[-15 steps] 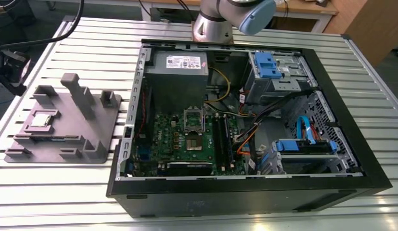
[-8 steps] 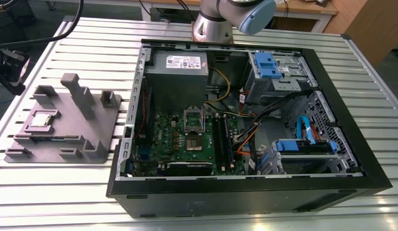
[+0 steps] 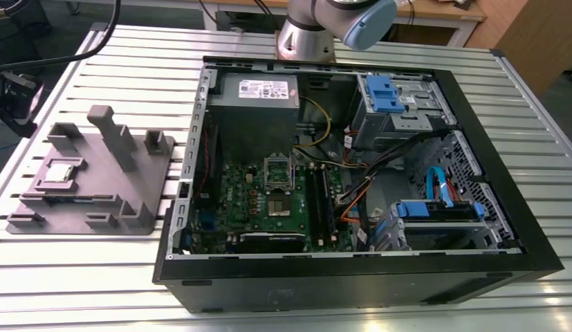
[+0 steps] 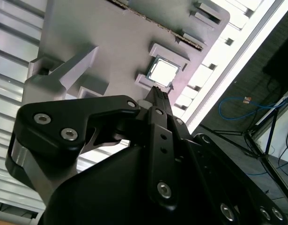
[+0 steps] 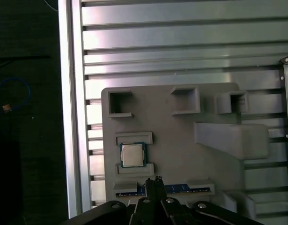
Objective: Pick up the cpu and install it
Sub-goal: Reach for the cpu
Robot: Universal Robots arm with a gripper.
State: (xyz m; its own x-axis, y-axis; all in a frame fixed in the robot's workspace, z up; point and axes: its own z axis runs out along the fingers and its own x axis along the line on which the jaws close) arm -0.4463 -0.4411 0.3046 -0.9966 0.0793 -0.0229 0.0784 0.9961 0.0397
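The black claw (image 5: 153, 180) has its two fingers pressed together and holds nothing. It hangs over a grey holder (image 5: 172, 136), with its tips well above the cpu (image 5: 133, 155) and not touching it. The cpu lies flat in a little square nest on the holder, shiny side up. The holder sits on the striped metal counter (image 5: 181, 37). Further off, on the exterior view's right of the holder, stands an open computer box (image 3: 360, 277) with a green board (image 3: 244, 200) inside.
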